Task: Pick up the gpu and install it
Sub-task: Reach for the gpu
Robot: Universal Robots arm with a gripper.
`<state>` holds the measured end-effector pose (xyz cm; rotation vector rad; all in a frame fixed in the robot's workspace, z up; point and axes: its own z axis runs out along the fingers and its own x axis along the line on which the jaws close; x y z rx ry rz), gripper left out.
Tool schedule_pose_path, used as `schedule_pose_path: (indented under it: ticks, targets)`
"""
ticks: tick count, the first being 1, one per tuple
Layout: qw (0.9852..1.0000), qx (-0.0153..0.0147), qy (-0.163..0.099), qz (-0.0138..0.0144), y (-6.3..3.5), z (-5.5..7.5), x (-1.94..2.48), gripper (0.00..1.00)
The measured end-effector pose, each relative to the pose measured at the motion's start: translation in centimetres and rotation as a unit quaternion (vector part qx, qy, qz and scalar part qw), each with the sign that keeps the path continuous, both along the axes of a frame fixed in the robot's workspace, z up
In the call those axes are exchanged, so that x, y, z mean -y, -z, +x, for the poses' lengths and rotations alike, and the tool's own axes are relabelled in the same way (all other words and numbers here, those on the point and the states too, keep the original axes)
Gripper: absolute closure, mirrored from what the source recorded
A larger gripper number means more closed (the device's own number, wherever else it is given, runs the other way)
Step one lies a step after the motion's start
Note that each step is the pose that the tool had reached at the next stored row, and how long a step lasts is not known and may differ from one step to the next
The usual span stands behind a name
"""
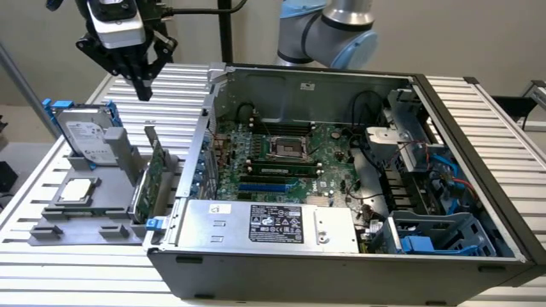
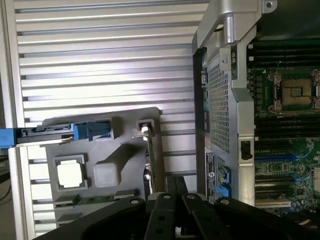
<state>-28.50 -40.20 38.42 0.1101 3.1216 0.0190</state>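
The gpu (image 1: 153, 180) stands on edge in a slot of the grey holder (image 1: 64, 230), left of the open computer case in the exterior view. Its green board faces the case. In the wrist view the gpu (image 2: 149, 160) appears edge-on, with its silver bracket end (image 2: 145, 128) uppermost. My gripper (image 1: 143, 94) hangs well above the holder's far end, fingers pressed together and shut, holding nothing. Its black fingertips (image 2: 176, 189) sit just over the gpu's near end in the wrist view.
A silver hard drive with blue rails (image 1: 85, 135) and a square processor (image 1: 77, 190) also rest in the holder. The open case (image 1: 341, 256) shows the motherboard (image 1: 282, 153) with a blue slot (image 1: 268, 187), and a power supply (image 1: 273, 224) at the front.
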Motion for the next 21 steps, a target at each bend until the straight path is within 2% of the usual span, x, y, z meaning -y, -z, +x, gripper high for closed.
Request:
schedule_pose_path:
  ticks: [3, 6, 8, 11, 16, 17, 21]
  targets:
    - [1.0000, 0.0000, 0.000, -0.0015, 0.06, -1.1, 0.03, 0.89]
    - [1.0000, 0.0000, 0.000, -0.0023, 0.14, -1.7, 0.12, 0.89]
    - [1.0000, -0.0001, 0.000, -0.0024, 0.23, -1.9, 0.34, 0.89]
    - [1.0000, 0.0000, 0.000, -0.0024, 0.39, -2.0, 1.10, 0.89]
    - [1.0000, 0.0000, 0.000, -0.0025, 0.53, -2.1, 3.29, 0.89]
    - [1.0000, 0.0000, 0.000, -0.0025, 0.56, -2.2, 3.56, 0.89]
    - [1.0000, 0.0000, 0.000, -0.0024, 0.57, -2.3, 3.64, 0.89]
